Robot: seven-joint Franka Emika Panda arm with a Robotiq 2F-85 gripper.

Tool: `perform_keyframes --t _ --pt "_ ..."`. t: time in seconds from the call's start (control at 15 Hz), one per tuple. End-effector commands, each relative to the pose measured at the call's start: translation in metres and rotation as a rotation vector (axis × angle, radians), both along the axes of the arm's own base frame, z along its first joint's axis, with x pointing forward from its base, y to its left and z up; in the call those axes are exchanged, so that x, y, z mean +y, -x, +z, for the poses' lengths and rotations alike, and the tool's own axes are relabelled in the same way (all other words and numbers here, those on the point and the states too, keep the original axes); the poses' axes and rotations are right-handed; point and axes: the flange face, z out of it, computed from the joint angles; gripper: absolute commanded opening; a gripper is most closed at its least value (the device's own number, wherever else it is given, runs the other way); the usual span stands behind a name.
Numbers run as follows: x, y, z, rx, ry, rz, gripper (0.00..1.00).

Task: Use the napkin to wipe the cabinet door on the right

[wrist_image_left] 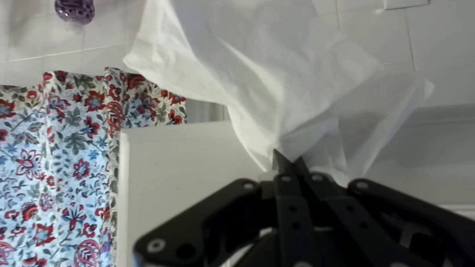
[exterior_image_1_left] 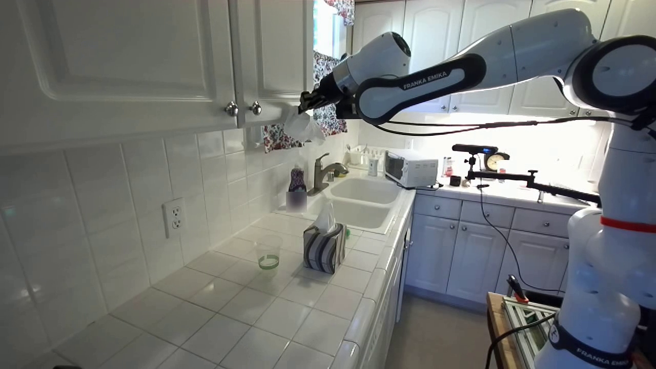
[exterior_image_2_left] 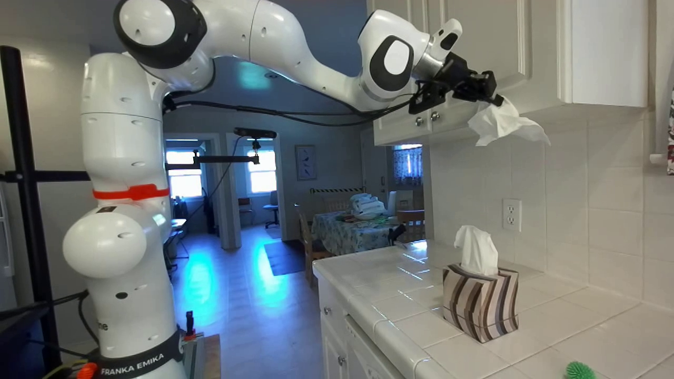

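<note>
My gripper (exterior_image_1_left: pixel 303 105) is shut on a thin white napkin (exterior_image_1_left: pixel 301 126). The napkin hangs loosely below the fingertips and also shows in an exterior view (exterior_image_2_left: pixel 506 124). In the wrist view the closed fingertips (wrist_image_left: pixel 290 157) pinch the napkin (wrist_image_left: pixel 256 70), which spreads out above them in the picture. The white right cabinet door (exterior_image_1_left: pixel 277 48) has a round knob (exterior_image_1_left: pixel 255 107) at its lower left. The gripper is at the door's lower right corner, near the cabinet's end. Whether the napkin or fingers touch the door cannot be told. The door also shows in an exterior view (exterior_image_2_left: pixel 487 47).
A striped tissue box (exterior_image_1_left: pixel 325 247) stands on the tiled counter (exterior_image_1_left: pixel 287 318) below. A clear cup (exterior_image_1_left: pixel 268 253) stands near it. The left cabinet door (exterior_image_1_left: pixel 128 56) adjoins the right one. A floral curtain (wrist_image_left: pixel 59 170) hangs beside the cabinet, above the sink (exterior_image_1_left: pixel 359 212) and faucet (exterior_image_1_left: pixel 322 174).
</note>
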Motion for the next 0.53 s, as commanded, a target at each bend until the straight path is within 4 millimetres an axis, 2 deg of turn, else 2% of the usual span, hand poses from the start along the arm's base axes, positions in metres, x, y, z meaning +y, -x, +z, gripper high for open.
perform_keyframes --t 0.0,0.2,0.47 --pt "-0.012 -0.004 -0.003 -0.024 -0.007 -0.029 0.00" --pt "-0.005 -0.011 -0.008 -0.012 -0.003 -0.019 0.00" --pt "0.016 -0.021 -0.011 0.007 0.005 0.018 0.00"
